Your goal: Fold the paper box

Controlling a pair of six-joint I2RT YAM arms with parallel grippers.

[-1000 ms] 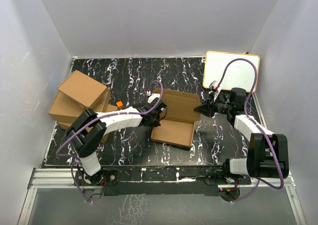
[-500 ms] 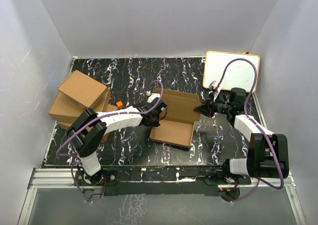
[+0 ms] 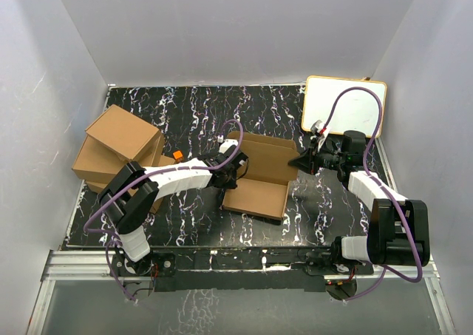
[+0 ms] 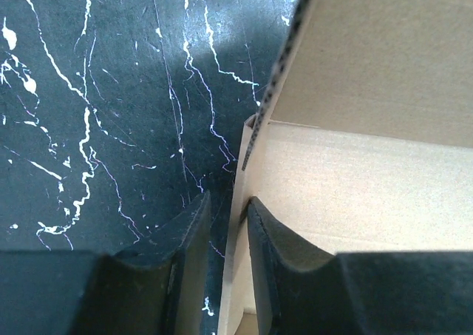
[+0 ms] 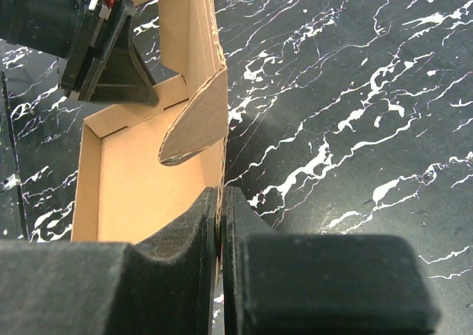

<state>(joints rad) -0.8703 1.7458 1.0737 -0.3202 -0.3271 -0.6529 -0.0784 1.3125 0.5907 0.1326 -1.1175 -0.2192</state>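
Farthest left is the pile of ready-made boxes (image 3: 118,146), closed brown cartons stacked askew on the black, white-veined table (image 3: 185,113).

Right of the pile, the left gripper (image 4: 228,202) straddles the left wall of the paper box (image 3: 259,196). Its fingers are nearly together, the inner pad against the cardboard with a sliver of table showing on the outer side. I cannot tell whether the pinch is firm.

The paper box lies open just right of the pile. It is a shallow tray of plain corrugated board with matte faces and fluted cut edges, and its lid panel (image 3: 270,159) stands up along the far side. It is probably very light, stiff across each panel and ready to bend only at the creases. Thin walls would crush or slip under a hard squeeze, so holds low on a wall near a crease seem safest.

Farther right of the pile, the right gripper (image 5: 219,194) is clamped on the right edge of the raised lid panel, pads flat on both faces, below a rounded tuck flap (image 5: 199,120) leaning inward.

Farthest from the pile is the white board (image 3: 345,106), smooth and yellow-rimmed.
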